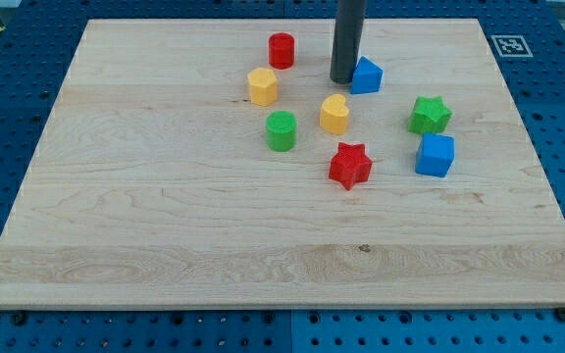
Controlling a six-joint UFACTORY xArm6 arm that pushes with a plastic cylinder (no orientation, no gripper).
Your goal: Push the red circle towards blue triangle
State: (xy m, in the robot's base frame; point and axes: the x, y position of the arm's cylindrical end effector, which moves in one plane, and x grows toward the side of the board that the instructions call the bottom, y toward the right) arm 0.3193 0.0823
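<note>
The red circle [281, 50] stands near the view's top, left of centre. The blue triangle [366, 75] lies to its right, slightly lower. My tip [343, 80] rests on the board right against the blue triangle's left side, between the two blocks and well to the right of the red circle.
A yellow hexagon [262, 86] lies below the red circle. A green circle [281, 130], a yellow heart [334, 115] and a red star [349, 165] sit mid-board. A green star [430, 115] and a blue cube [436, 155] lie to the right. The wooden board [165, 226] has a fiducial marker [510, 45] beside it.
</note>
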